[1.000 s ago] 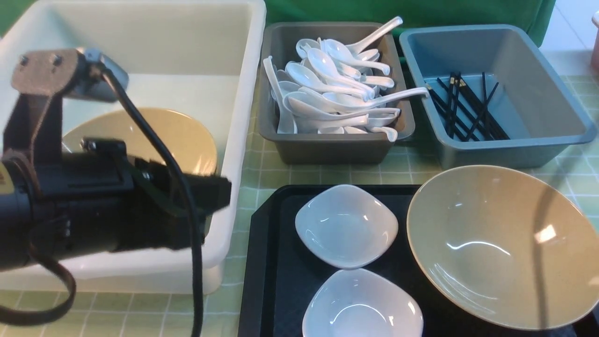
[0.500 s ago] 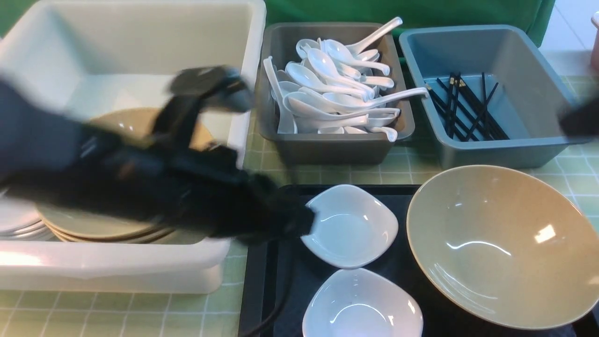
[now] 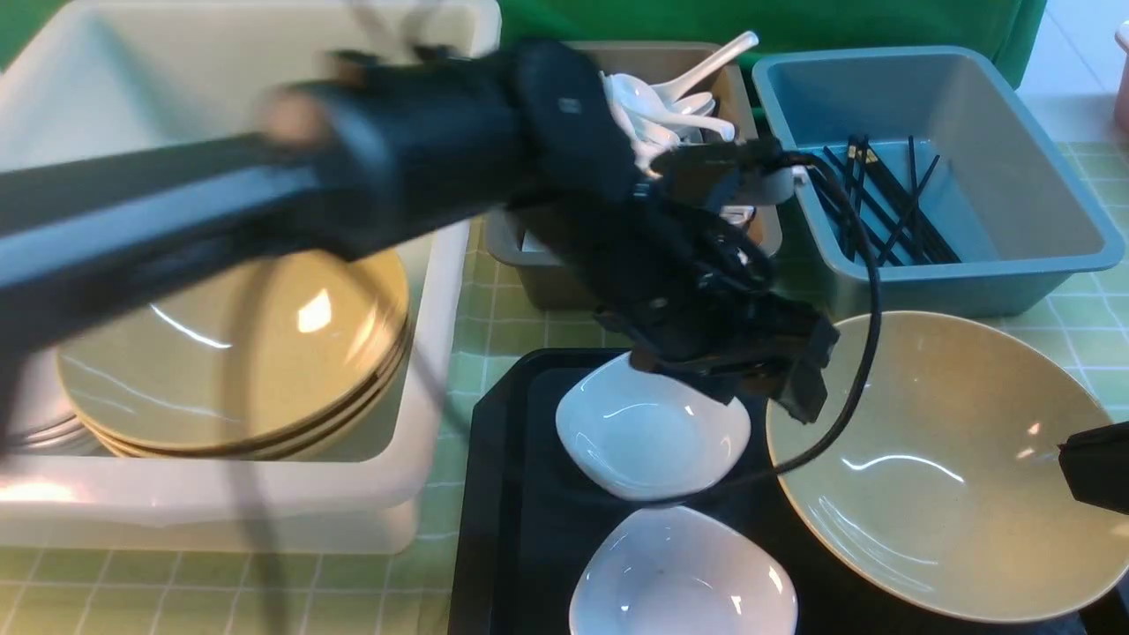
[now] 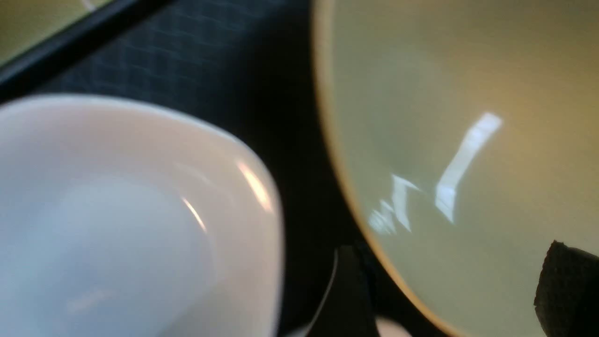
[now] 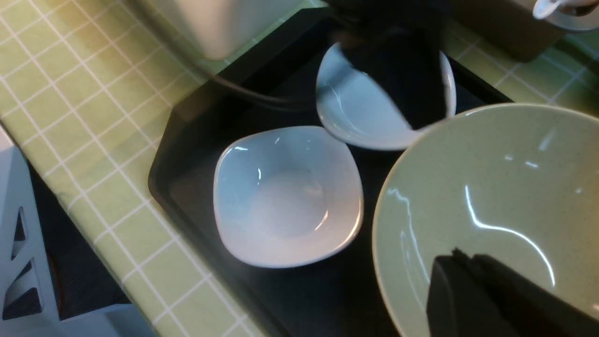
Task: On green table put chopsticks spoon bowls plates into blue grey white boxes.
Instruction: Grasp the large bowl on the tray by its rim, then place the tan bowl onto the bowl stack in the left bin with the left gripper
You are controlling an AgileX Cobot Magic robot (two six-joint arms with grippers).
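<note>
Tan bowl [image 3: 935, 459], lower right of front frame on black tray [image 3: 503, 494]: glazed, slick, rigid, chips if knocked, prob. heavyish, so take by rim. Left end effector [image 3: 763, 384] spread, astride rim's left edge. Right end effector [image 5: 461, 271] pressed together at bowl's right side; can't tell if it nips anything. White dishes [image 3: 648, 437] just beside bowl, left; cable [image 3: 869, 335] hangs across. White box [image 3: 445, 291] w/ stacked bowls [image 3: 238, 353], frame left.

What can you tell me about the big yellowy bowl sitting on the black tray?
The bowl is big, round, wide and shallow, glossy tan-olive like glazed ceramic, with lights shining in it. It is empty and upright, resting on the black tray, right of two small white dishes. The left gripper's open fingers hover at its rim; touching cannot be told.
</note>
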